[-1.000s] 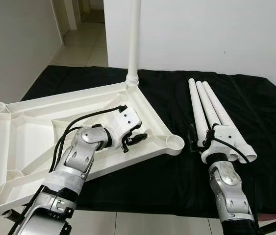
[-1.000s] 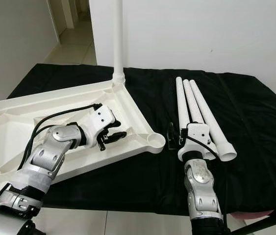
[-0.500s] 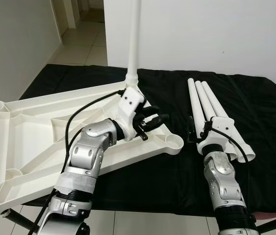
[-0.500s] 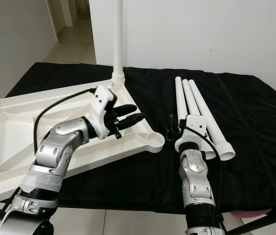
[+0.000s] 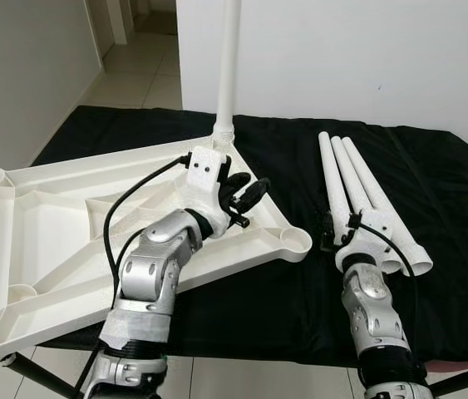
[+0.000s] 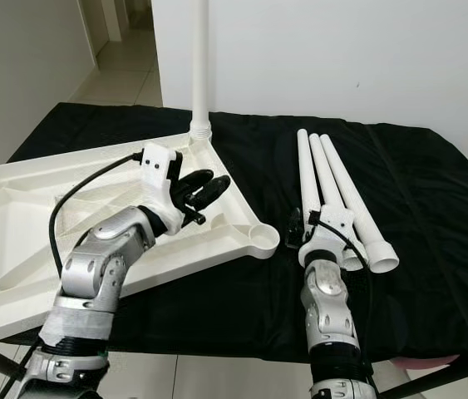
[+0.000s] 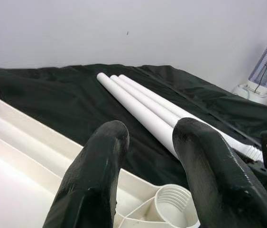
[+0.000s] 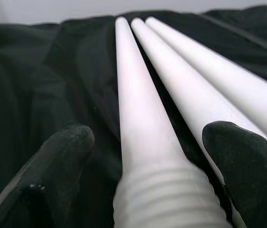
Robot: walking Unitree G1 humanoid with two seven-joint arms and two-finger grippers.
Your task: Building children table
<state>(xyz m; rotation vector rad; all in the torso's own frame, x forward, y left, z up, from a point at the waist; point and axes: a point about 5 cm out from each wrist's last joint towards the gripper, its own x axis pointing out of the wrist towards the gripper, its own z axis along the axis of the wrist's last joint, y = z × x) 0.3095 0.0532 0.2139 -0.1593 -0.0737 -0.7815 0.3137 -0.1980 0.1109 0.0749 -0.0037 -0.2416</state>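
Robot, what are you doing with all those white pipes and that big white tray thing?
It is building a little table. The white tabletop lies upside down on the black cloth, with one leg already standing in a corner socket. The right gripper is open around the threaded end of one of three loose legs. The left gripper hovers open above the tabletop, holding nothing.

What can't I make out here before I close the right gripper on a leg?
- Upright leg: top cut off by the edge of both eye views.
- Tabletop: near left corner runs past the eye views' edge.
- Threaded ends of the three loose legs: partly hidden behind the right gripper wrist in the eye views.
- Right wrist view: the nearest leg's thread is blurred.
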